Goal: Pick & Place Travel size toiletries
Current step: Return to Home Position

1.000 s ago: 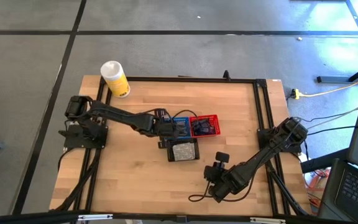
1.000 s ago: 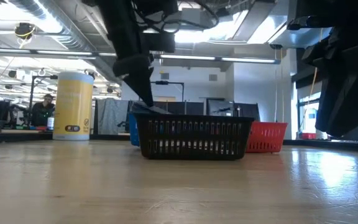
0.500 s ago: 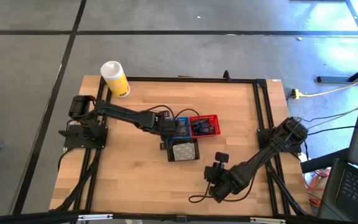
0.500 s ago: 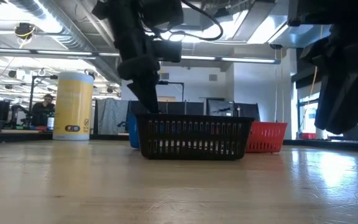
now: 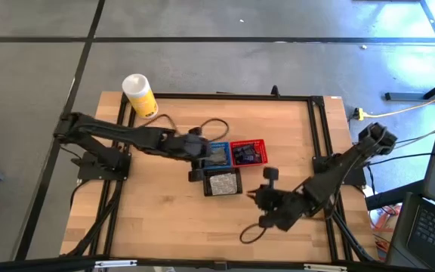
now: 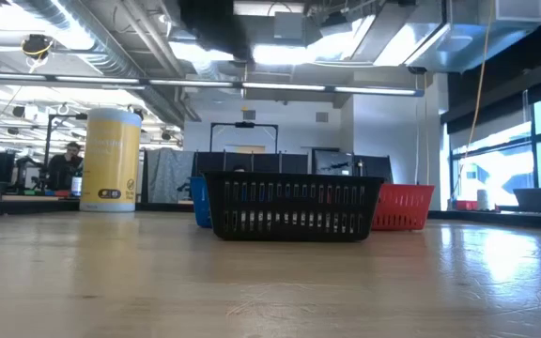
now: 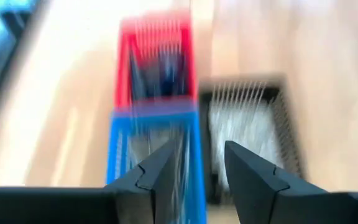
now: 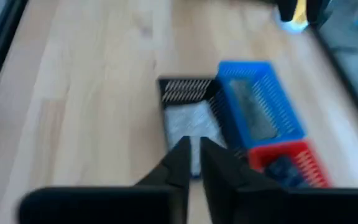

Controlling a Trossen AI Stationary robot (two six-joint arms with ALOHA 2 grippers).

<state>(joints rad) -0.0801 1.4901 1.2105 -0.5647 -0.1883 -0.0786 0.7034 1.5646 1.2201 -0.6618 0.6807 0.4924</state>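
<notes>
Three small mesh baskets stand together mid-table. The blue basket [image 5: 217, 153] holds grey toiletries [image 8: 253, 112]. The red basket [image 5: 248, 153] holds dark navy ones [image 8: 284, 167]. The black basket [image 5: 223, 183] holds clear crinkly packets [image 7: 241, 124]. My left gripper [image 5: 205, 149] hangs open above the blue basket's left end, nothing between its fingers [image 7: 166, 171]. My right gripper [image 5: 254, 194] hovers just right of the black basket, its fingers [image 8: 180, 155] a narrow gap apart and holding nothing. Only my left gripper shows in the low view.
A white-and-yellow canister [image 5: 140, 94] stands at the table's far left corner. Bare wood [image 5: 165, 211] lies in front of the baskets and to their left. A black frame rail [image 5: 316, 136] runs along the table's right side.
My left gripper has risen from the blue basket to the top of the low view, its arm stretching out. My right gripper has lifted and gone toward the far edge, up beside the black basket, leaving the low view. The baskets have stayed put.
</notes>
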